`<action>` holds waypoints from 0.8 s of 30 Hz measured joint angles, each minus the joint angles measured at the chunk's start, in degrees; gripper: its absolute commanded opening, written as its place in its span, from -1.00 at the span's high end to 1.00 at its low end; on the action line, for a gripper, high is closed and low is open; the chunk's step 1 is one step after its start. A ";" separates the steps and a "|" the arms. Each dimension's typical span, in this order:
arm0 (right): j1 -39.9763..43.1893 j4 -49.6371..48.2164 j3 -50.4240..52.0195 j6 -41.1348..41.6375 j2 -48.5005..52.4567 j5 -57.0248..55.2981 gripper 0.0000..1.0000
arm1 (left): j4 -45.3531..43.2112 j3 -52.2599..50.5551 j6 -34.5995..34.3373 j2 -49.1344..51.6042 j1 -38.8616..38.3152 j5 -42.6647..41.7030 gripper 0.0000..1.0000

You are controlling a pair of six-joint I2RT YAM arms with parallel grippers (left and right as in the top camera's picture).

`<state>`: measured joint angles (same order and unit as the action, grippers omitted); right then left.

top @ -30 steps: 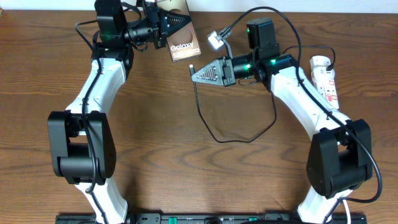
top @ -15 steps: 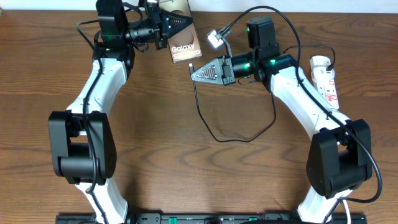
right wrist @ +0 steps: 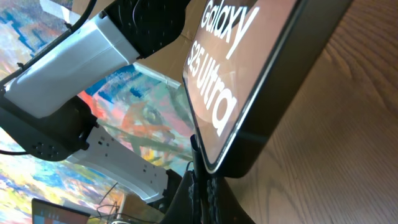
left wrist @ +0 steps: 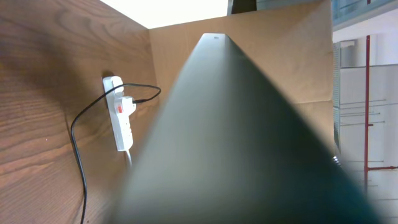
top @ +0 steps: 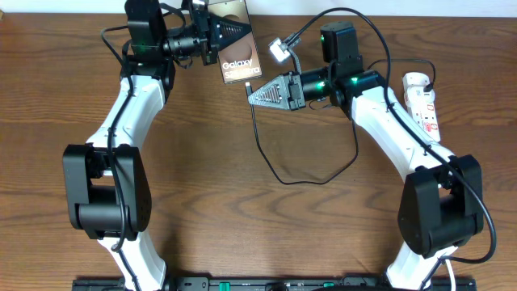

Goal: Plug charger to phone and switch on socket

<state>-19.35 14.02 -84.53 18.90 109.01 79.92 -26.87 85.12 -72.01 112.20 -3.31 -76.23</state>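
- While the left end effector (top: 218, 37) clamps the phone (top: 241, 58) near the far edge of the desk (top: 242, 230) in the overhead view, the right end effector (top: 254, 92) is pinched narrowly on the charger (top: 279, 175) just below the phone. The socket (top: 422, 101) lies far right.
- Left wrist: the dark phone (left wrist: 249, 137) fills the middle of the view and the fingers are hidden. The black cable reaches the socket (left wrist: 118, 124).
- Right wrist: the connector tip (right wrist: 198, 163) is at the lower edge of the phone (right wrist: 249, 74); whether they touch is unclear.

Blurred dark phone (left wrist: 249, 137) across the left wrist view, its lower end beyond the edge.
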 measured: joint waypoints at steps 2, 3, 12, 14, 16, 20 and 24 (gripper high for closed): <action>0.00 0.00 0.00 0.00 0.00 0.00 0.98 | 0.00 0.00 0.02 0.00 -0.13 0.02 0.85; 0.00 0.00 0.00 0.00 0.00 -0.02 0.98 | -0.02 0.00 0.15 0.00 -0.28 0.04 0.85; -0.04 -0.04 0.00 0.61 0.00 0.02 0.98 | -0.07 0.00 0.35 0.00 -1.57 0.50 0.86; -0.07 -0.07 0.00 0.68 0.00 0.02 0.98 | -0.07 0.00 0.42 0.00 -1.57 0.50 0.86; -0.07 -0.09 0.00 0.70 0.00 0.02 0.98 | -0.07 0.00 0.46 0.00 -1.57 0.50 0.86; -0.07 -0.09 0.00 1.05 0.00 0.02 0.98 | -0.07 0.00 0.68 0.00 -1.57 0.50 0.86; 0.07 -0.09 0.00 1.33 0.00 0.04 0.98 | -0.11 0.00 1.51 0.00 -1.57 0.61 0.86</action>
<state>-19.29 13.93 -84.53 20.23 109.01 79.96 -26.98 85.12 -70.50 112.20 -4.89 -75.61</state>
